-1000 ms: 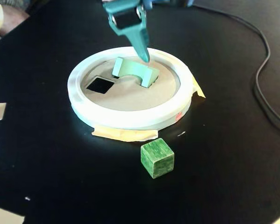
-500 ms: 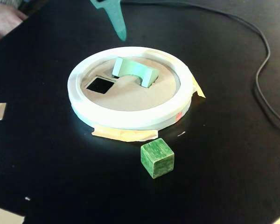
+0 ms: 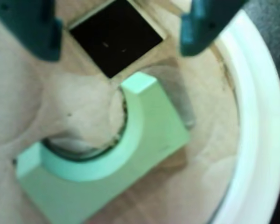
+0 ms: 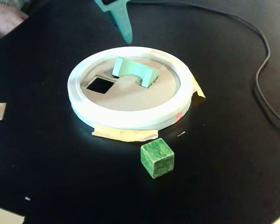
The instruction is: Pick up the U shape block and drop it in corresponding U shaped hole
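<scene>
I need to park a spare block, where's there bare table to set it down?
Bare black table lies left of the green cube and right of the white ring, short of the cable. Inside the ring is crowded: U shape block, square hole.

A: Wrist view: U shape block blurred, lower corner cut by the bottom edge. U shaped hole mostly covered by the block.

B: Fixed view: gripper cropped at the top edge; one finger visible, jaw opening unreadable here. Cable leaves frame right.
</scene>
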`<act>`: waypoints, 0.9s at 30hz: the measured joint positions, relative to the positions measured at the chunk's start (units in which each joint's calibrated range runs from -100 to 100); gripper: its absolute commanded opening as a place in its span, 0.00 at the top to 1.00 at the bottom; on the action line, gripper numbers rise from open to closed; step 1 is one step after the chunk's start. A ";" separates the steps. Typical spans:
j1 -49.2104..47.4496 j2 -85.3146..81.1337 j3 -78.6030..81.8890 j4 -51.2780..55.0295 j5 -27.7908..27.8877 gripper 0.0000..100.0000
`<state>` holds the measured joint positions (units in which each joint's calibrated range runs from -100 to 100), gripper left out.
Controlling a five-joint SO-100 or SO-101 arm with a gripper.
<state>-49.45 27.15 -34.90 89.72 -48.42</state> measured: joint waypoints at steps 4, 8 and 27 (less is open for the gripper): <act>0.00 0.00 0.00 0.00 4.00 0.57; 0.30 0.00 0.00 -0.48 8.50 0.57; 2.30 0.00 -0.10 -11.74 37.75 0.10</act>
<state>-47.15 27.15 -34.99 77.98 -10.67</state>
